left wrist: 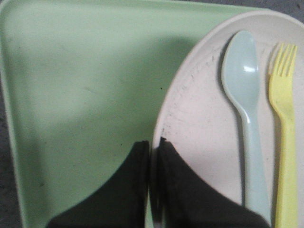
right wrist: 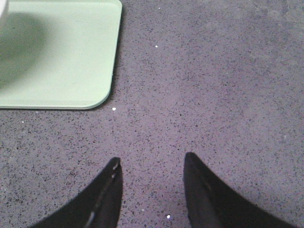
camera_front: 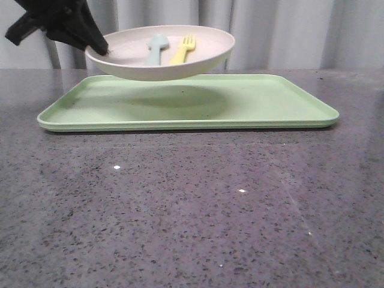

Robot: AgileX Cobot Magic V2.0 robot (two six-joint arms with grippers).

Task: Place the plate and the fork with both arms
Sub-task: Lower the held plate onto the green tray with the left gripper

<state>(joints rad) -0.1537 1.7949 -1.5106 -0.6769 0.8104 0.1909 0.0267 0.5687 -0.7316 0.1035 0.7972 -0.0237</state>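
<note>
The cream-pink plate [camera_front: 198, 57] hangs in the air above the light-green tray [camera_front: 270, 108], casting a shadow on it. My left gripper [camera_front: 99, 47] is shut on the plate's left rim, one finger inside and one outside; in the left wrist view [left wrist: 154, 142] the rim [left wrist: 190, 71] runs between the black fingers. The yellow fork [camera_front: 183, 49] lies in the plate beside a pale blue spoon [camera_front: 156, 48]; both also show in the left wrist view, fork [left wrist: 284, 142] and spoon [left wrist: 244, 95]. My right gripper [right wrist: 151, 161] is open and empty over bare table.
The tray's corner [right wrist: 95, 71] lies beyond the right gripper. The grey speckled table [camera_front: 192, 204] stretches in front of the tray. Grey curtains [camera_front: 282, 30] hang behind.
</note>
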